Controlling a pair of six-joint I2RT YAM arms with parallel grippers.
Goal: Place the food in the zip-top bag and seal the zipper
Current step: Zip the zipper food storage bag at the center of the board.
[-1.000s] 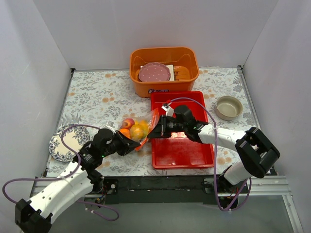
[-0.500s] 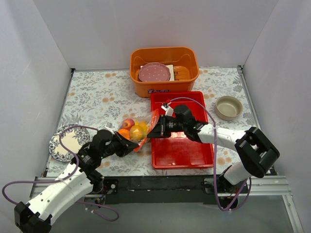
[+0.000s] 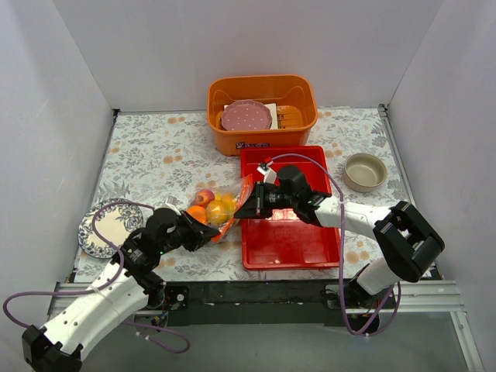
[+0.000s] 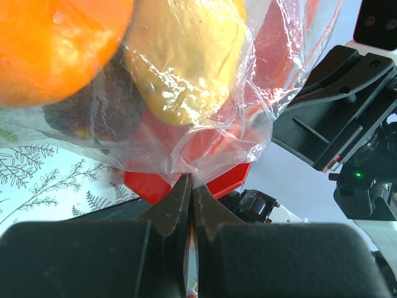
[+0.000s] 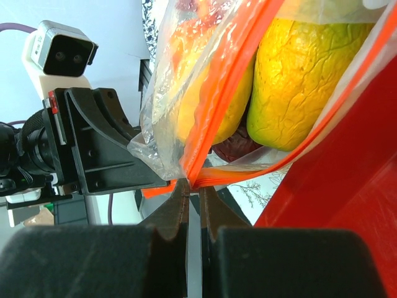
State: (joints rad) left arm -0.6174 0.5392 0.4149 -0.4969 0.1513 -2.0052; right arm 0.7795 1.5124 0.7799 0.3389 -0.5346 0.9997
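The clear zip-top bag (image 3: 217, 211) hangs between my two grippers just left of the red tray, with the food inside: an orange (image 4: 56, 43), yellow mangoes (image 5: 298, 81), red and dark pieces. My left gripper (image 3: 203, 233) is shut on the bag's clear plastic corner (image 4: 189, 177). My right gripper (image 3: 242, 211) is shut partway along the orange-red zipper (image 5: 214, 118), which runs up from its tips (image 5: 193, 186). The two zipper strips part near the right jaws. The bag also shows in the left wrist view (image 4: 205, 112).
A red tray (image 3: 291, 232) lies under my right arm. An orange bin (image 3: 262, 124) with a pink plate (image 3: 246, 115) stands at the back. A tan bowl (image 3: 365, 172) sits at the right. A patterned plate (image 3: 97, 232) lies at the left.
The bag and both grippers have shifted very slightly; the left gripper has edged a little toward the front left. Both grips hold as before.
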